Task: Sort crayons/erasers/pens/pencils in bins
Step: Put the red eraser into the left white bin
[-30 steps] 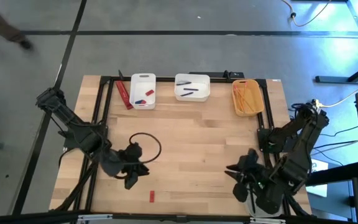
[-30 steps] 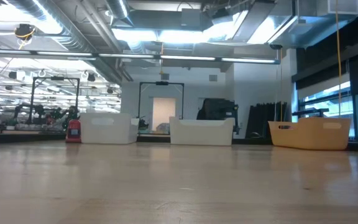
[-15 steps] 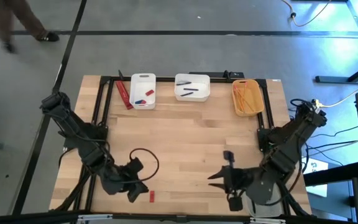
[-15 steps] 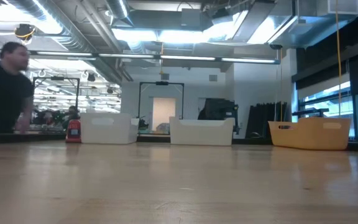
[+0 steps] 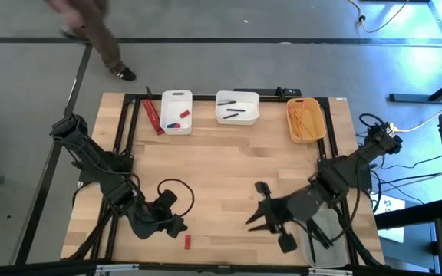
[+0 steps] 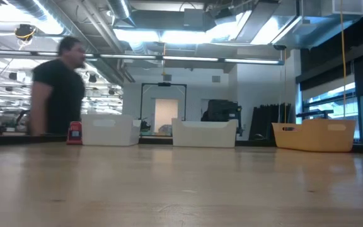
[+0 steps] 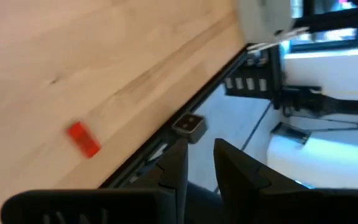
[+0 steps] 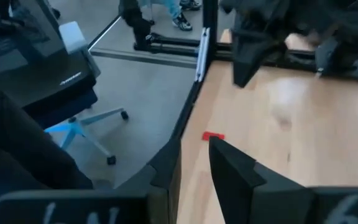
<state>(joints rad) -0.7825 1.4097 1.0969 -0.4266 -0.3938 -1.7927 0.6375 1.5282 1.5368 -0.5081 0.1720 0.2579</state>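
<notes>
Already most of the sorting looks done. The thin orange-tan wooden pencils (image 5: 304, 116) lie in the yellow-orange plastic bin (image 5: 306, 137) at the far right of the row, the slim black pens (image 5: 235, 112) lie in the wider white plastic bin (image 5: 238, 96), and the narrow white plastic bin (image 5: 176, 95) holds a small red piece and a small blue piece. A translucent grey plastic bin (image 5: 330, 230) sits at the near right corner, partly under the right arm. One small red block (image 5: 187, 242), likely an eraser or crayon stub, lies alone on the light wooden table (image 5: 229, 165) near its front edge, so it appears to be what is left. A long red object stands beside the narrow white bin.

The left gripper (image 7: 197, 163) hovers just beside the red block, fingers a narrow gap apart and holding nothing. The right gripper (image 8: 192, 163) shows the same: a slim gap, empty.

Compared with a second ago, the left gripper has dropped closer to the red block, the right arm has swung inward off the grey bin toward the table's middle, and a person (image 6: 58, 88) has walked into the background.
</notes>
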